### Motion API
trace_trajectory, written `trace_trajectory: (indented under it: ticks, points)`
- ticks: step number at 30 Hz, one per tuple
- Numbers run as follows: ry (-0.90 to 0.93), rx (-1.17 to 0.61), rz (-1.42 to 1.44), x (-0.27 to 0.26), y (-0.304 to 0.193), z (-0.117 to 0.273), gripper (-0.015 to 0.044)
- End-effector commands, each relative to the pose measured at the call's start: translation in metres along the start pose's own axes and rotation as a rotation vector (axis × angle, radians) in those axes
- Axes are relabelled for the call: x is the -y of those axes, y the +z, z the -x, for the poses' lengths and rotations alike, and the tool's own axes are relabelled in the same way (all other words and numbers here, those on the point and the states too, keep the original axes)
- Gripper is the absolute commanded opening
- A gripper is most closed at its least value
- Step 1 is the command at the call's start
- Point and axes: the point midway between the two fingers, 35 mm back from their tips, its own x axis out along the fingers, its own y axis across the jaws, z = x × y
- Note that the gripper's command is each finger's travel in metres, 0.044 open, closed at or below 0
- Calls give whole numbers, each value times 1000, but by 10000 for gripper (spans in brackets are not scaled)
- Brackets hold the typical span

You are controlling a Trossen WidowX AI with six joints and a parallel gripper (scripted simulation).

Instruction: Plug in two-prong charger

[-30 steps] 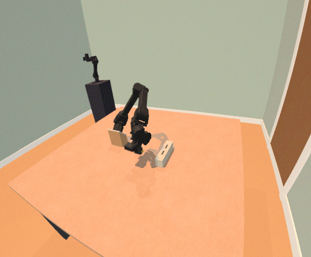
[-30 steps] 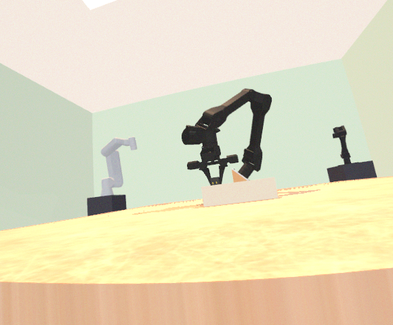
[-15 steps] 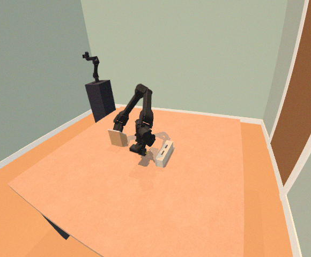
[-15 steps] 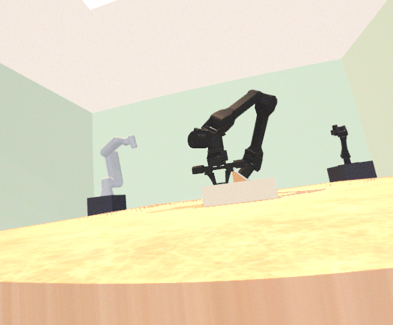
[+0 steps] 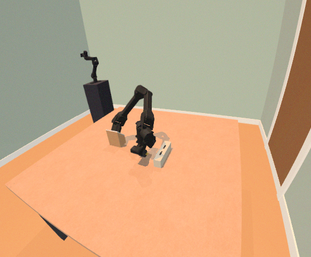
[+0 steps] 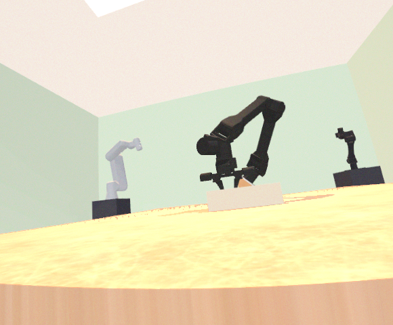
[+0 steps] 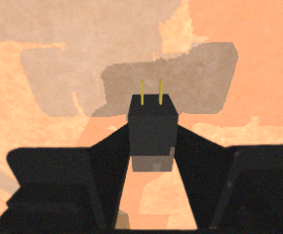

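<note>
My gripper (image 5: pixel 144 154) (image 6: pixel 228 187) (image 7: pixel 150 127) is shut on the black charger (image 7: pixel 152 138), one finger on each side of its body. The charger's two yellow prongs (image 7: pixel 151 93) point away from the gripper, up the wrist view. In the top view the prongs (image 5: pixel 147 153) show as a small yellow spot on the side toward the power strip, with a gap between. The white power strip (image 5: pixel 158 162) (image 6: pixel 244 198) lies on the table, with two dark outlets on top. It is not seen in the wrist view. In the exterior view the charger cannot be made out.
A tan panel (image 5: pixel 116 138) (image 6: pixel 244 183) stands near my arm's base. Beyond the table (image 5: pixel 177 207) are another black arm (image 5: pixel 94 67) (image 6: pixel 350 150) on a dark pedestal and a white arm (image 6: pixel 118 171) on another. Shadows fall around the gripper.
</note>
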Motion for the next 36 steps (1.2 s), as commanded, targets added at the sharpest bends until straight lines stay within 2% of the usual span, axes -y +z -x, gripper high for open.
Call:
trace_trajectory:
  ticks: [1, 36]
  points:
    - [-2, 8, 2, 0, 8, 2, 0]
    - [1, 9, 13, -9, 51, -2, 0]
